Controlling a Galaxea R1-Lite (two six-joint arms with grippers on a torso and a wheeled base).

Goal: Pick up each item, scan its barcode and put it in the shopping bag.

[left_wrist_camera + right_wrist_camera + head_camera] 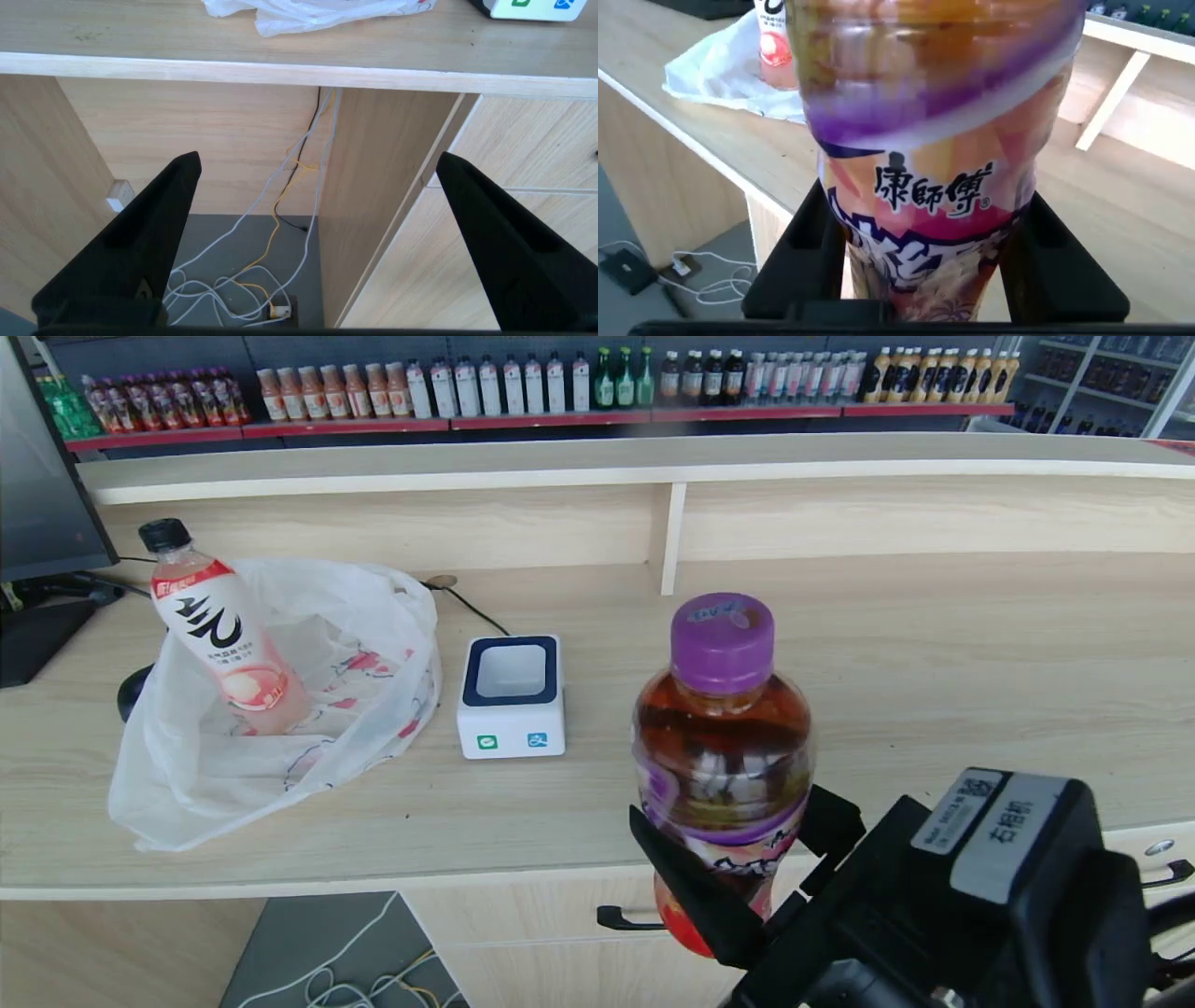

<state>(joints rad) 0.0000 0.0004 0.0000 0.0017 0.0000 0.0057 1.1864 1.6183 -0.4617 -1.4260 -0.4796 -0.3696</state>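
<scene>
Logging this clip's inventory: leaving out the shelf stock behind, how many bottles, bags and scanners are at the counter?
Bottles: 2 (pink bottle, purple-capped bottle)
Shopping bag: 1
Scanner: 1
Total: 4

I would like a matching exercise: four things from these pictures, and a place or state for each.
Things: 1 purple-capped bottle; 2 black-capped bottle; 3 scanner; 4 left gripper.
Places or states: a in the shopping bag; b open, below the edge of the counter; c on the counter beside the bag; d held by the right gripper.
Pairs: 1-d, 2-a, 3-c, 4-b.
</scene>
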